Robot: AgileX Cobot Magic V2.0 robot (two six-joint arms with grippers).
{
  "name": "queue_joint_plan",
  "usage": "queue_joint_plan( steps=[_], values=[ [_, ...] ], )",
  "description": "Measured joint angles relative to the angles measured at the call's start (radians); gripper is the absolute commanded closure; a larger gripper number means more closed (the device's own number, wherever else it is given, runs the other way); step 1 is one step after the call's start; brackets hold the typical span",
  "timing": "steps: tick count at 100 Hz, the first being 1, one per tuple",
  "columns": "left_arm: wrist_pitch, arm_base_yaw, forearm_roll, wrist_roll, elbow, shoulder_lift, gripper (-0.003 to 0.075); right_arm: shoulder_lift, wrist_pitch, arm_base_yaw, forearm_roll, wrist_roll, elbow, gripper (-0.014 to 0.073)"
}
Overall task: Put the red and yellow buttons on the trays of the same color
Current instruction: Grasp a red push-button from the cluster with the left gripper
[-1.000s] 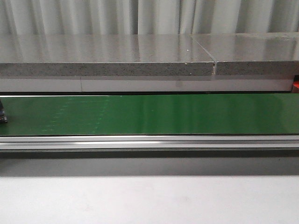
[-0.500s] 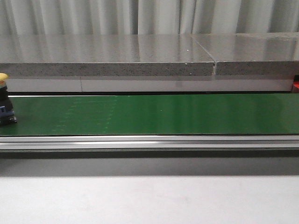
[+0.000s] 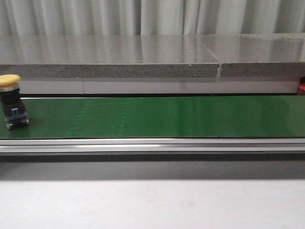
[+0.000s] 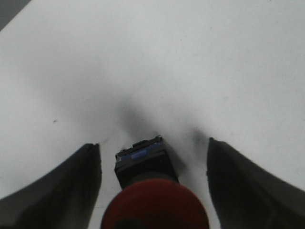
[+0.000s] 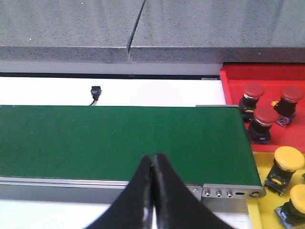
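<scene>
Standing upright at the far left end of the green conveyor belt (image 3: 157, 117), a yellow button (image 3: 11, 100) with a black body shows in the front view, close to the belt's near edge. Neither arm appears in that view.

Seen from the left wrist, the left gripper (image 4: 153, 191) has its dark fingers (image 4: 62, 186) spread wide on either side of a red button (image 4: 152, 191) that sits on a plain white surface (image 4: 152, 57); the fingers do not touch it.

From the right wrist, the right gripper (image 5: 153, 191) has its fingertips pressed together with nothing between them, hanging over the belt's near edge. Past the belt's right end lie a red tray (image 5: 267, 76) holding three red buttons (image 5: 263, 122) and, nearer, a yellow tray (image 5: 259, 164) with yellow buttons (image 5: 286, 164).
</scene>
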Motion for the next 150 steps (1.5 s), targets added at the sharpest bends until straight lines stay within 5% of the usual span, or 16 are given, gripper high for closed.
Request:
queue_joint_plan(
  steps=[20, 83, 150],
  values=[
    [0.0, 0.0, 0.0, 0.0, 0.0, 0.0, 0.0586, 0.0, 0.0, 0.0, 0.0, -0.002, 0.0, 0.066],
    [0.104, -0.011, 0.0, 0.026, -0.026, -0.311, 0.0587, 0.0, 0.0, 0.0, 0.0, 0.0, 0.0, 0.066],
    [0.264, -0.361, -0.002, 0.098, -0.201, -0.275, 0.0587, 0.0, 0.0, 0.0, 0.0, -0.002, 0.0, 0.066]
  ],
)
